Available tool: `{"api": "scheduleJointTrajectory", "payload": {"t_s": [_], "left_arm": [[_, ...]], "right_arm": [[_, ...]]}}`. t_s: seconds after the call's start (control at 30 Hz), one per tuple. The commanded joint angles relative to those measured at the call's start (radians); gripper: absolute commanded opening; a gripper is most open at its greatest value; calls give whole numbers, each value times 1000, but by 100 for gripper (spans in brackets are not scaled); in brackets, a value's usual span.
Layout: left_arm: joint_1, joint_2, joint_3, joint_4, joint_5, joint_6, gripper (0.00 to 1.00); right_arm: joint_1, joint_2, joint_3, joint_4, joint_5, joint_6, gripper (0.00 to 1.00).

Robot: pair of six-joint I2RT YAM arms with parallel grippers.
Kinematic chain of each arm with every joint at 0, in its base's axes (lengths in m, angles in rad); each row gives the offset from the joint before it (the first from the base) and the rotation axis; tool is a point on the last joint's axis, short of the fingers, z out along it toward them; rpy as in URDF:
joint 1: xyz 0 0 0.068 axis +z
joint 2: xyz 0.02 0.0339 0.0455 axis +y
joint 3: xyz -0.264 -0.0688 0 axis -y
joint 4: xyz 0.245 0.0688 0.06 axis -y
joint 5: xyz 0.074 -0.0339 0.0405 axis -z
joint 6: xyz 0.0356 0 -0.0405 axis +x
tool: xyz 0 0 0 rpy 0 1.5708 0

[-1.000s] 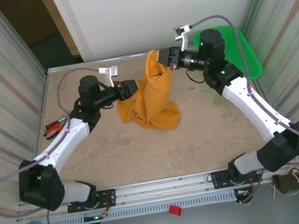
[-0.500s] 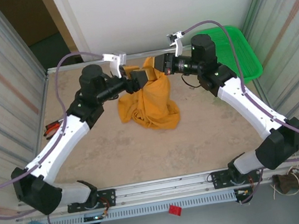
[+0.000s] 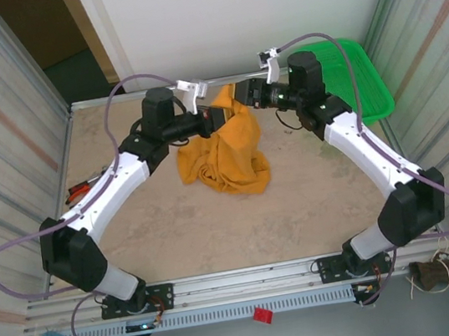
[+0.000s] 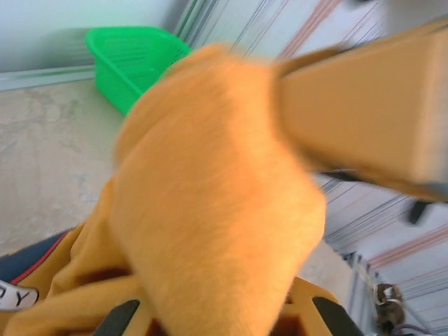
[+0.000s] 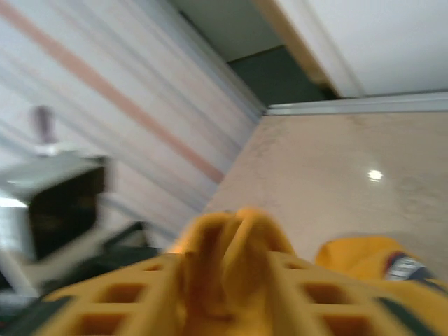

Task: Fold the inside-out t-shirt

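Top external view: the inside-out t-shirt [image 3: 228, 163] lies heaped on the far middle of the counter [image 3: 218, 236], with one peak lifted between the two claws near the far edge. The left claw [image 3: 219, 118] is clamped on that raised cloth. In the left wrist view, mustard fabric [image 4: 210, 210] bulges out between its fingers. The right claw [image 3: 237, 96] meets the peak from the other side. The right wrist view shows a fold [image 5: 231, 245] between its fingers, too blurred to tell whether they pinch. The green basket [image 3: 358, 72] sits in the far right corner, apart from the shirt. Red-handled pliers [image 3: 82, 189] lie by the left edge. The near half of the counter is bare.
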Motion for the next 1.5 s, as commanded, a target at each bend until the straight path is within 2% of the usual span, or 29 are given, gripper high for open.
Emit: {"api": "scheduleJointTrajectory", "payload": {"t_s": [0.0,0.1,0.23,0.3,0.33,0.43,0.47,0.53,0.57,0.6,0.63,0.67,0.7,0.83,1.07,1.17,1.33,1.4,1.47], "left_arm": [[45,-39,15,148,131,-137,0],[52,-44,4,161,146,-150,0],[55,-44,-17,200,153,-172,0],[55,-44,-20,212,162,-174,0],[57,-44,-32,240,170,-188,0],[78,-57,-115,447,193,-303,0],[95,-62,-156,549,194,-365,0],[133,-62,-221,731,198,-477,0],[150,-57,-244,798,205,-526,0],[160,-52,-253,835,213,-549,0],[168,-49,-257,850,227,-556,0],[170,-48,-252,843,243,-550,0],[169,-47,-245,829,256,-538,0],[160,-50,-218,755,296,-478,0],[134,-44,-168,709,356,-437,0],[121,-44,-148,685,376,-419,0],[111,-44,-126,654,392,-403,0],[109,-43,-123,648,394,-400,0],[107,-39,-123,648,398,-400,0]], "right_arm": [[-14,-24,-85,-3,25,-25,80],[23,-69,-119,-9,58,-28,82],[40,-66,-147,14,43,-5,79],[38,-45,-154,38,21,11,65],[36,-33,-157,55,7,23,53],[23,-8,-169,118,-45,54,3],[12,-4,-171,128,-54,62,0],[-9,-9,-176,130,-57,67,0],[-30,-21,-181,131,-57,72,6],[-44,-27,-184,132,-61,79,23],[-63,-43,-188,134,-67,87,48],[-77,-62,-185,128,-68,91,58],[-86,-77,-178,120,-65,90,61],[-85,-102,-96,62,-74,57,62],[-39,-5,35,26,-78,32,65],[-27,31,41,49,-84,48,69],[-13,72,1,143,-167,120,70],[-1,83,-11,175,-197,140,70],[9,98,-15,208,-229,163,66]]}}
